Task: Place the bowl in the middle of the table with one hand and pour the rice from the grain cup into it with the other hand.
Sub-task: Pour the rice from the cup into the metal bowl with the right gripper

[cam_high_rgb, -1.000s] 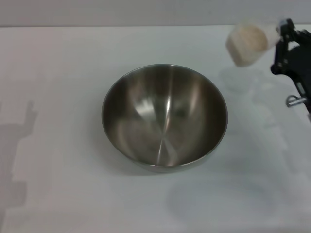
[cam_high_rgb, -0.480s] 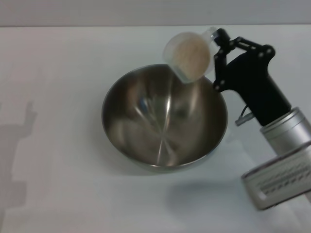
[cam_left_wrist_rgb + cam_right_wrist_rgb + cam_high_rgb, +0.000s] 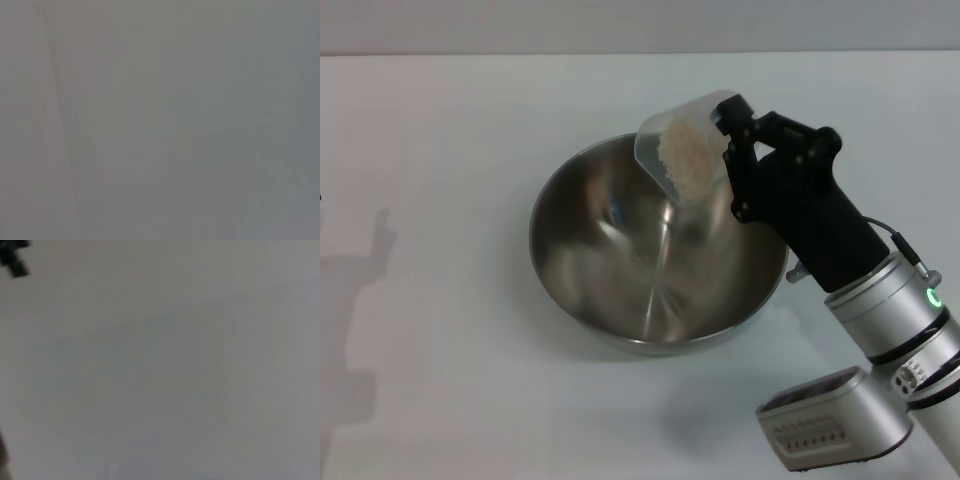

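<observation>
The steel bowl (image 3: 640,260) stands on the white table (image 3: 440,150), near its middle. My right gripper (image 3: 732,130) is shut on the clear grain cup (image 3: 685,150) and holds it tilted over the bowl's far right rim, its mouth turned toward the bowl. The rice (image 3: 686,158) is still heaped inside the cup. The inside of the bowl looks bare. The left gripper is out of view; the left wrist view shows only a blank grey surface, the right one also a dark part in its top left corner.
The right arm's grey forearm (image 3: 880,340) crosses the table's near right corner. A shadow of the left arm lies on the table at the left edge (image 3: 365,290).
My right arm has carried the cup from the far right to above the bowl's rim and tipped it further toward the bowl. The bowl has not moved.
</observation>
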